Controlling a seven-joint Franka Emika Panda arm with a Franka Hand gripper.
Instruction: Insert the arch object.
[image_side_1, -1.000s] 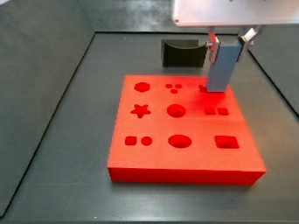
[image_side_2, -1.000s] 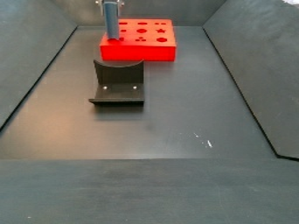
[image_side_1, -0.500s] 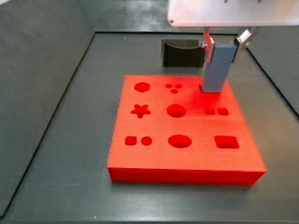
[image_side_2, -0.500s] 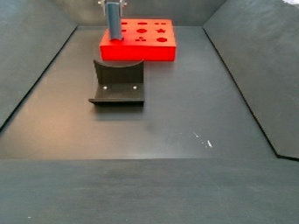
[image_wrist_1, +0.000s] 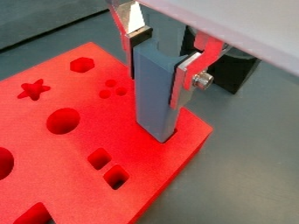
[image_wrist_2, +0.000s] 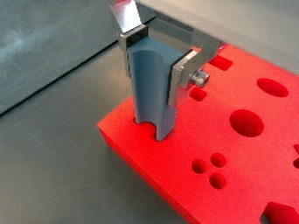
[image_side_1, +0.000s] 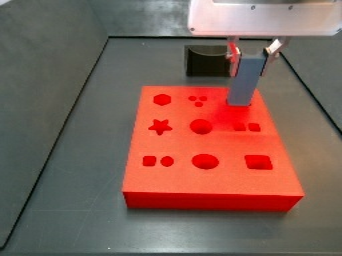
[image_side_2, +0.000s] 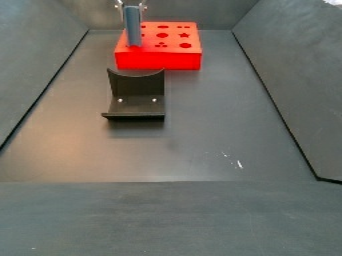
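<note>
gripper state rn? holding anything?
Gripper: closed on the arch object, held upright over the red board near its edge; the lower end looks just inside a cut-out.

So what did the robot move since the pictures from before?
The gripper, shut on the arch object, moved down a little and shifted slightly along the far edge of the red board. The block's lower end now sits just inside a cut-out near that edge. The board and the fixture stayed put.
</note>
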